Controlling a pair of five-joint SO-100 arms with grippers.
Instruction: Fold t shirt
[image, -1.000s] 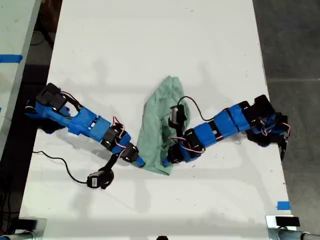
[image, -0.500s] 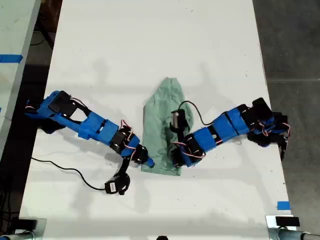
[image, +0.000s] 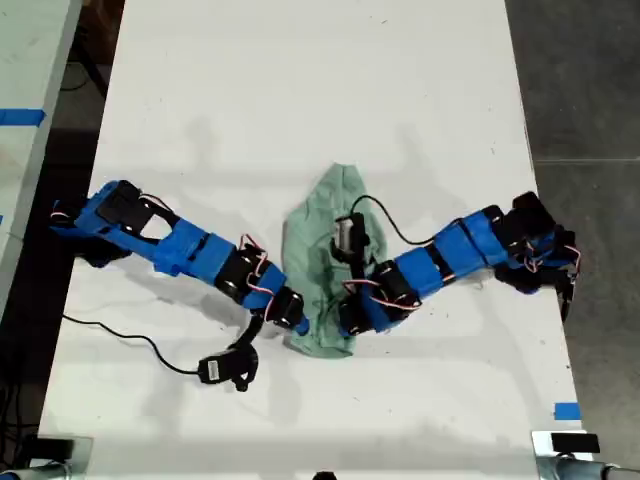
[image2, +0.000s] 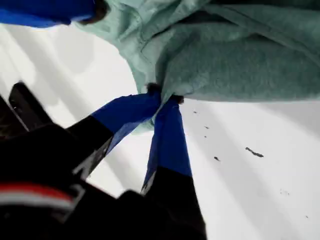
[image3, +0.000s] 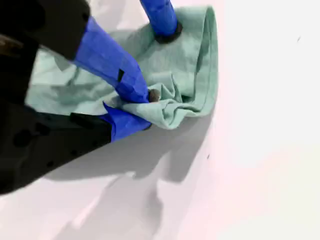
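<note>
White table (image: 300, 90); t shirt (image: 322, 230) bunched mid-table between arms. My first gripper (image2: 162, 97) and my second gripper (image3: 142, 107) each pinch its hem. Mid-fold; next, carry both corners across together.

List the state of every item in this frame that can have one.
t shirt: bunched into a narrow wrinkled strip on the table, pinched at its near end by both claws.
my first claw: shut on the shirt's edge.
my second claw: shut on a fold of the shirt.
</note>
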